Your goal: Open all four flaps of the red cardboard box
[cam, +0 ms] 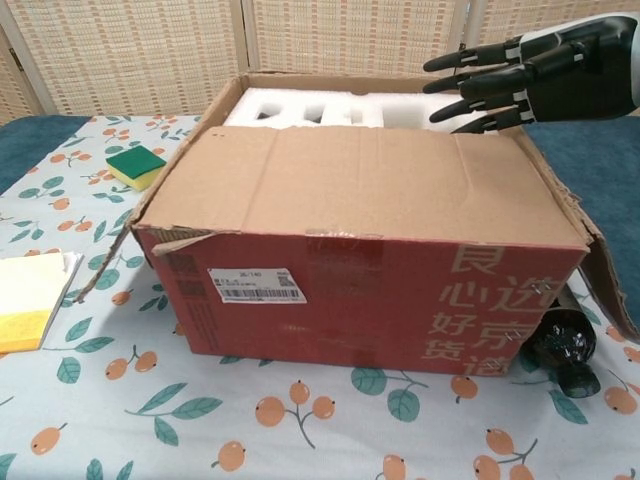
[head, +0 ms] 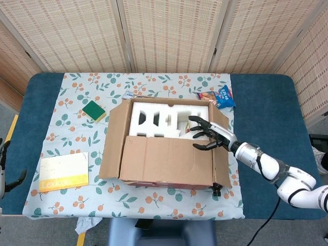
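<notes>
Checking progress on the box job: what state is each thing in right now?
Box: upright, partly open.
Near flap: folded shut over the top.
Left flap: raised open.
Foam: seated inside, exposed.
Right hand: fingers spread, at the near flap's edge, holding nothing.
Left hand: at the frame edge, state unclear.

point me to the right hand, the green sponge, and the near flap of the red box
right hand (head: pixel 207 137): head view, on the back of the hand.
green sponge (head: pixel 94 109): head view, middle of its green top.
near flap (cam: pixel 360 185): chest view, middle of the brown panel.
</notes>
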You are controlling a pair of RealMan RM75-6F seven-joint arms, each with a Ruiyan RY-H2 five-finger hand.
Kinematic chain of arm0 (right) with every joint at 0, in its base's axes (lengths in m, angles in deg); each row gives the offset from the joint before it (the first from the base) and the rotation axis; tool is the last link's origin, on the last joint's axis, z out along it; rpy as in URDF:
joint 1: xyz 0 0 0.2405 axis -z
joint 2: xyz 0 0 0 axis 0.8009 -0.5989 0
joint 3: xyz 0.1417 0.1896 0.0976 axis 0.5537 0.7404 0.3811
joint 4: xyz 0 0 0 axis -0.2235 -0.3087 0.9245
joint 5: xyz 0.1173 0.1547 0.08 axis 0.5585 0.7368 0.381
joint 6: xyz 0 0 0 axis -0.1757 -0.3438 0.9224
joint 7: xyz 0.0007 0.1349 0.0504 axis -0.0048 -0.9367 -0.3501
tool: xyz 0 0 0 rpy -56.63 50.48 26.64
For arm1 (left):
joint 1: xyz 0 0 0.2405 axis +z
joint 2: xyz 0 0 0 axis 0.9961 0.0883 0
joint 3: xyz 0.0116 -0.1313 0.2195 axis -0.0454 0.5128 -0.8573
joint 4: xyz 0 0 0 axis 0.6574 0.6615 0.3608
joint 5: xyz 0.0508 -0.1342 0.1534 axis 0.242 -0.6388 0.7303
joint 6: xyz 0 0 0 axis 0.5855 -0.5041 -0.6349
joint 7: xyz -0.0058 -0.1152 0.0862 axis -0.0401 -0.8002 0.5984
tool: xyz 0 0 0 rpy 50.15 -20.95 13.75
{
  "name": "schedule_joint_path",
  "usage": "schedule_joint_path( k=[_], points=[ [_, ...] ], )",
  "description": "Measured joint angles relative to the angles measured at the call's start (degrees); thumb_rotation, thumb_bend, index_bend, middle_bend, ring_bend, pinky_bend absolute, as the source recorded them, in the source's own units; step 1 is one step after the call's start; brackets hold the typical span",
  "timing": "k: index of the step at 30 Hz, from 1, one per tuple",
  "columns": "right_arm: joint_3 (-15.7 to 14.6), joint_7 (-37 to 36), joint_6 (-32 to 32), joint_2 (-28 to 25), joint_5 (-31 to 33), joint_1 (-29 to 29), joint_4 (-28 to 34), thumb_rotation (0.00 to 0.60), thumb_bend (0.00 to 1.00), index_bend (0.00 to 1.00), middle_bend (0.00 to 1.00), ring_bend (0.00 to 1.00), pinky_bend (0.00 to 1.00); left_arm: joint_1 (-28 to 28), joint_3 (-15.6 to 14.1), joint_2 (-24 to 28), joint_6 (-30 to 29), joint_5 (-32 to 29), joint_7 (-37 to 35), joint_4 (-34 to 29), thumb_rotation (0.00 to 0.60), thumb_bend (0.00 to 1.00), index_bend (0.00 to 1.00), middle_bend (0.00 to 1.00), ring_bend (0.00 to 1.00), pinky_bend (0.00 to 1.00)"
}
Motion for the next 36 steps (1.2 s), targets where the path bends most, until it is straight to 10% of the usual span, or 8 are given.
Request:
schedule_joint_path(
  k=[17, 36],
  points=[
    [-7.54, -3.50, -9.54, -2.62, -0.18, -2.89, -0.13, 0.600, 0.37, 0.00, 0.00, 0.13, 0.32, -0.38, 0.05, -0.27, 0.54, -0.23, 0.64, 0.14, 0.600, 0.35, 0.00, 0.00, 0.00, 0.00],
    [-8.08, 5.06, -16.68, -14.94, 2.46, -2.11, 14.52, 0.600, 0.37, 0.00, 0.00, 0.11, 0.32, -0.35, -0.53, -0.30, -0.16, 1.29, 0.87, -0.32, 0.600, 0.35, 0.00, 0.00, 0.00, 0.00]
  ],
)
